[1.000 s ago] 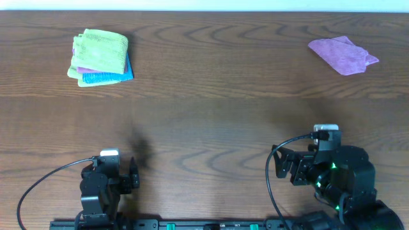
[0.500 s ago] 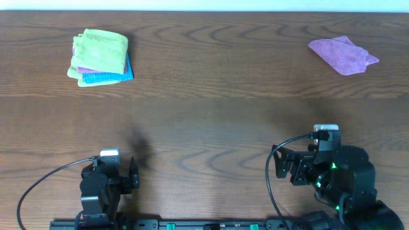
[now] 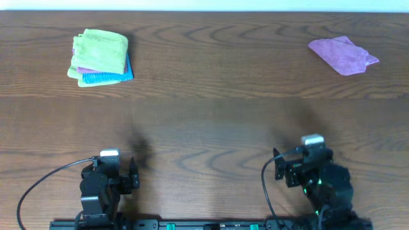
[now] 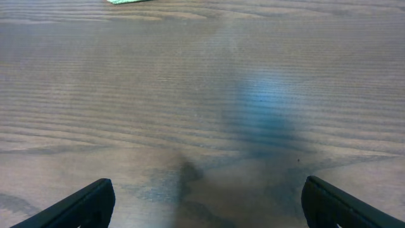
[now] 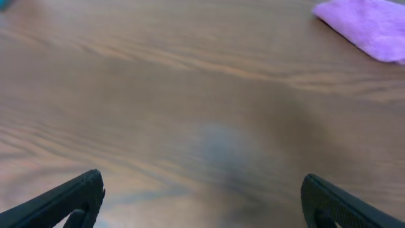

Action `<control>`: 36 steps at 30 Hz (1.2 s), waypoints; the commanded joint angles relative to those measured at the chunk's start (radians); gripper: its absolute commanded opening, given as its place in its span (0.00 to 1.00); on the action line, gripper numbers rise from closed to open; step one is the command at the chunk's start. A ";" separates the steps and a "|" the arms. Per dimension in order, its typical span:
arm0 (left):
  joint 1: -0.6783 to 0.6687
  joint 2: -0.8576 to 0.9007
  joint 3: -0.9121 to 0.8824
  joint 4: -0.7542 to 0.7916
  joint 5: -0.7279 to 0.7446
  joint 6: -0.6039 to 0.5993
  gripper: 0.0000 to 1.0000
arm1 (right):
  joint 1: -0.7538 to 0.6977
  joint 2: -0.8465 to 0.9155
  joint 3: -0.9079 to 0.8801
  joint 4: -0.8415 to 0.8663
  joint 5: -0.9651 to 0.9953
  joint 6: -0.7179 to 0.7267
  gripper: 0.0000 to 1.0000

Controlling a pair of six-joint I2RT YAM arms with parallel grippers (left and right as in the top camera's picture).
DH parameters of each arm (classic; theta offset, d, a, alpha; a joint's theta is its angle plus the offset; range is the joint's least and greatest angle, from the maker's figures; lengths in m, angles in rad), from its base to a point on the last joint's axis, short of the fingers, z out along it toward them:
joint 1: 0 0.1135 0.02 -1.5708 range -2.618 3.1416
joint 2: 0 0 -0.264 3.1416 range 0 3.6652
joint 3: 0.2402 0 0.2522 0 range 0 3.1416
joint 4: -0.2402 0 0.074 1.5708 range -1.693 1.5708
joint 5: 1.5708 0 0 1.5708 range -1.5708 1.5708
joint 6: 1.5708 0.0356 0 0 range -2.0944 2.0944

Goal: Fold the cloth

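The lime-green cloth [image 3: 102, 50] lies folded on top of a small stack at the far left of the table. A sliver of it shows at the top edge of the left wrist view [image 4: 126, 1]. My left gripper [image 3: 110, 167] is open and empty near the front edge, far from the cloth; its two fingertips sit wide apart in the left wrist view [image 4: 205, 202]. My right gripper [image 3: 307, 167] is open and empty at the front right, fingers wide apart over bare wood in the right wrist view [image 5: 202, 196].
Under the green cloth lie a purple layer [image 3: 83, 69] and a blue folded cloth [image 3: 108, 76]. A loose purple cloth [image 3: 343, 54] lies at the far right and also shows in the right wrist view [image 5: 373, 25]. The wooden table [image 3: 211, 121] stretches between them.
My right arm has shifted a little to the left and drawn back toward the front edge. The left arm and the cloths have not moved.
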 commanded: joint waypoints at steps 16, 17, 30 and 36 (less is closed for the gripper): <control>0.002 -0.007 -0.012 -0.028 -0.014 0.010 0.95 | -0.164 -0.221 -0.147 -0.089 0.011 -0.214 0.99; 0.002 -0.007 -0.013 -0.028 -0.014 0.010 0.95 | -0.164 -0.221 -0.147 -0.099 0.009 -0.214 0.99; 0.002 -0.007 -0.013 -0.028 -0.014 0.010 0.95 | -0.166 -0.221 -0.143 -0.122 0.119 0.023 0.99; 0.002 -0.007 -0.013 -0.028 -0.014 0.010 0.95 | -0.166 -0.221 -0.141 -0.127 0.135 0.048 0.99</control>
